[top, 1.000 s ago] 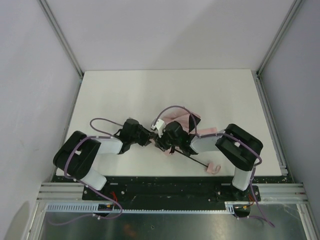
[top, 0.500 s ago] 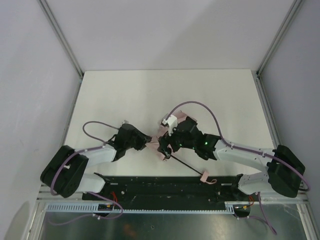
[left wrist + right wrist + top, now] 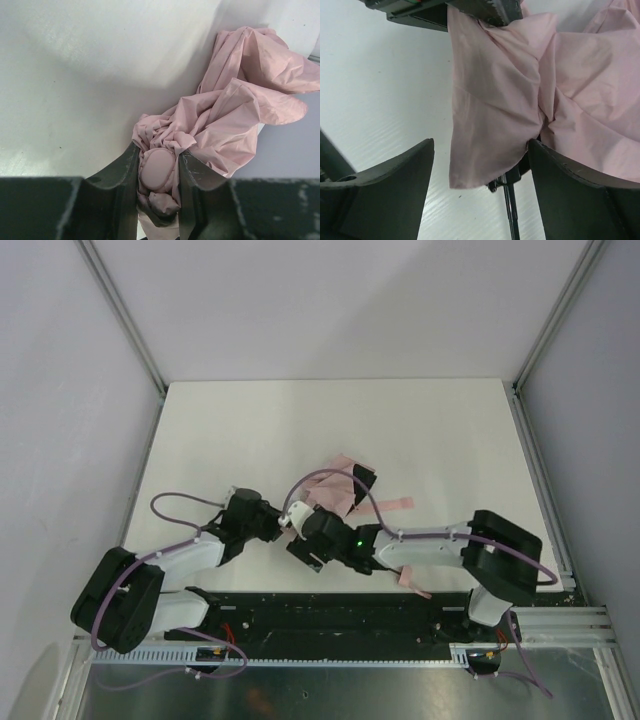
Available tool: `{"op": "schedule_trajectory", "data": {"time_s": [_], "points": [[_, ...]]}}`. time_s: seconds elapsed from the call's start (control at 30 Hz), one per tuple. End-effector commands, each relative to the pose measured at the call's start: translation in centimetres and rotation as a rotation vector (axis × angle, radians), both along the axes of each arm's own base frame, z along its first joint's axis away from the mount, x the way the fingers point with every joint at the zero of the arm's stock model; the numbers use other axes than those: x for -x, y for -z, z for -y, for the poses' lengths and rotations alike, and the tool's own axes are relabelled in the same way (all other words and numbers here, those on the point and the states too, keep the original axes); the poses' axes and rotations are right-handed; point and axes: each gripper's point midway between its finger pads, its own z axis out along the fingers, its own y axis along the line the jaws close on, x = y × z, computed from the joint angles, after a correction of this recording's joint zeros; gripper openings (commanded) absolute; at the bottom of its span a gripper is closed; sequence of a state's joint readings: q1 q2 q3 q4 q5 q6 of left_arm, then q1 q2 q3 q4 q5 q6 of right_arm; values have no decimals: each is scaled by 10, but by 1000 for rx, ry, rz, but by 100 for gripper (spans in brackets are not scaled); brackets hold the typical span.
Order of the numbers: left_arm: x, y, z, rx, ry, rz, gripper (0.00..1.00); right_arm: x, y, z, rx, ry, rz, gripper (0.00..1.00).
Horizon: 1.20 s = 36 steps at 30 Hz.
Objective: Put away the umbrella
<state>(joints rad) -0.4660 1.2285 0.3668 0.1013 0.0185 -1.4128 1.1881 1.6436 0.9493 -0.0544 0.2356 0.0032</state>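
Observation:
The pale pink umbrella [image 3: 338,490] lies crumpled at the table's front middle, with a dark rib part beside it and its pink handle [image 3: 408,578] near the front edge. My left gripper [image 3: 277,527] is shut on the umbrella's rounded pink tip [image 3: 159,170], wrapped in bunched fabric [image 3: 240,100]. My right gripper [image 3: 303,546] is open just right of the left one. Its jaws straddle a hanging fabric flap [image 3: 495,100] and the thin black shaft [image 3: 512,220] without touching them. The right arm hides most of the shaft in the top view.
The white table [image 3: 250,430] has grey walls on three sides and a black rail [image 3: 330,615] along its front edge. A loose pink strap [image 3: 395,505] lies right of the fabric. The left gripper's body [image 3: 445,10] shows at the top of the right wrist view.
The left gripper and the umbrella's tip end have shifted left, and the right gripper toward the front edge. The right arm has folded back. More fabric now lies uncovered behind the grippers.

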Motion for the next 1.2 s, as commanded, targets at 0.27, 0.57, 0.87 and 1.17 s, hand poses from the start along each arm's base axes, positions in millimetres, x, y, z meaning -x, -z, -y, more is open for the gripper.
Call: {"op": "schedule_trajectory", "data": {"time_s": [0.27,0.57,0.87,1.17], "points": [[3,13,-14,-20,-85,-75,0,-39,9,-33,85,68,268,65],[8,4,-13,17,-81,-63,0,-30,89,-6,126,12,-110,5],[-8,-25,-37,16,-129,73,68,22,126,9,49,-180,-528,0],[-9,-63,-58,84,-132,225,99,32,122,12,-116,-191,-810,0]]}}
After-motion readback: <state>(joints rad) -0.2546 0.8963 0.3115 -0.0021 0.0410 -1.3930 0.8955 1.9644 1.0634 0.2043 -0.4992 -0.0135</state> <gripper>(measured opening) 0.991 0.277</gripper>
